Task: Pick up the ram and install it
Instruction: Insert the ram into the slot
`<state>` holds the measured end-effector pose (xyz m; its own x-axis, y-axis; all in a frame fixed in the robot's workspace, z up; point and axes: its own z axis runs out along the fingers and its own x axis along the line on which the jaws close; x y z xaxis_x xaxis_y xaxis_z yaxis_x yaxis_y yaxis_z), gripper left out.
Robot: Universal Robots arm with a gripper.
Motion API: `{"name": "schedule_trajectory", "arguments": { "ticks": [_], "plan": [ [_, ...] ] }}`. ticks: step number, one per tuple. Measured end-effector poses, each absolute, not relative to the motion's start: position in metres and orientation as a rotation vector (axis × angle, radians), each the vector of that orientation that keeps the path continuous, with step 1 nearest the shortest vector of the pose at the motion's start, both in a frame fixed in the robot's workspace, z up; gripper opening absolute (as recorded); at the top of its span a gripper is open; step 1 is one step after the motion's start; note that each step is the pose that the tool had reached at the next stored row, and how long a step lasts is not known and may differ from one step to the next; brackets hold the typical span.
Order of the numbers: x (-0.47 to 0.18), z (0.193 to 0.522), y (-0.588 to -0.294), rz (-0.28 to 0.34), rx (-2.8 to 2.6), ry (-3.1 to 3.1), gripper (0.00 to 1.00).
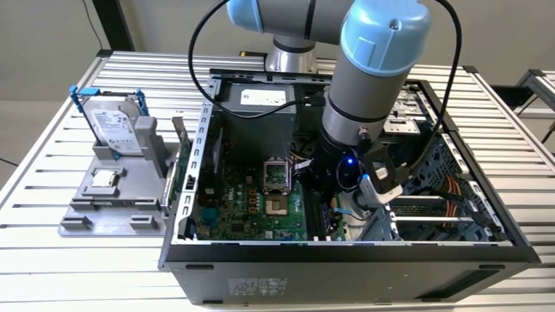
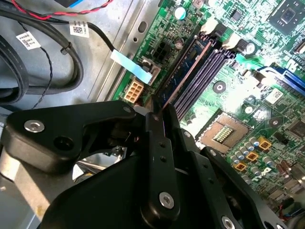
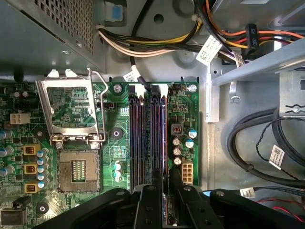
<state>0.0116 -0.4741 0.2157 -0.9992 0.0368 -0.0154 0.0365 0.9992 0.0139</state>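
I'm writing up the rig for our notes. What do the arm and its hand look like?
The arm has grey tube segments with light blue joint caps. A black cable loops over it, and a blue light glows near the wrist. The hand is matte black, built of flat linked plates joined with silver screws.

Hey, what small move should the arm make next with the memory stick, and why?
Probably a short, straight lift up: the black gripper is open around the thin bluish-green ram stick, lined up along the outermost black memory slot.
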Motion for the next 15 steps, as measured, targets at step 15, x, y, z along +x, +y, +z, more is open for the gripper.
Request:
{"name": "schedule_trajectory", "arguments": {
  "ticks": [15],
  "plan": [
    [0.012, 0.24, -0.474, 0.022, 0.057, 3.125, 1.0]
  ]
}}
